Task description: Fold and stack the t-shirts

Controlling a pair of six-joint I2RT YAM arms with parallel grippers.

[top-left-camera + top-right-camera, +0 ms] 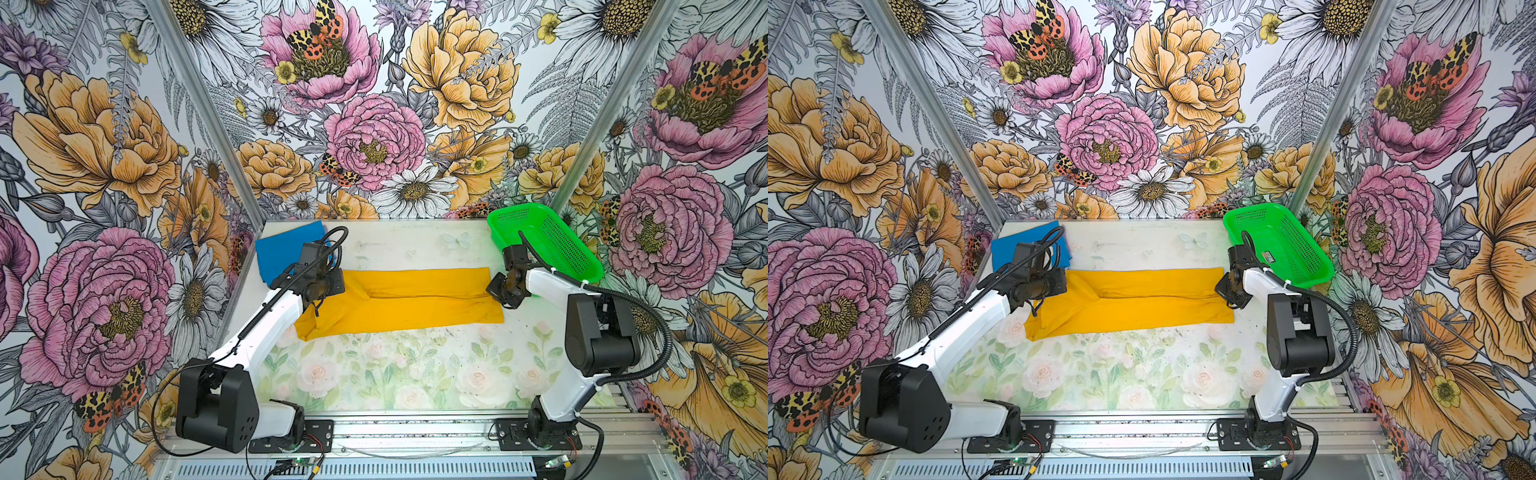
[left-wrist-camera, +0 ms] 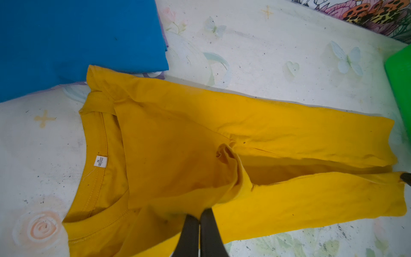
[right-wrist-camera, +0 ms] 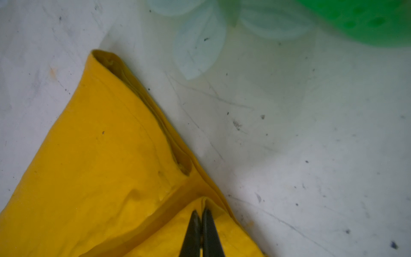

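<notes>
White arms (image 1: 270,318), black joints (image 1: 216,399), ribbed cables (image 1: 669,340)

Blue t-shirt (image 1: 276,253) partly behind left arm (image 1: 274,309); green blur, probably the basket (image 3: 360,20).

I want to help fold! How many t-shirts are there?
2. The yellow t-shirt lies across the middle; the blue t-shirt sits at the back left corner. Another might hide underneath.

right hand (image 3: 201,212): pinched together on yellow shirt (image 3: 89,166) hem | green basket (image 3: 367,20): blurred, well apart
</notes>
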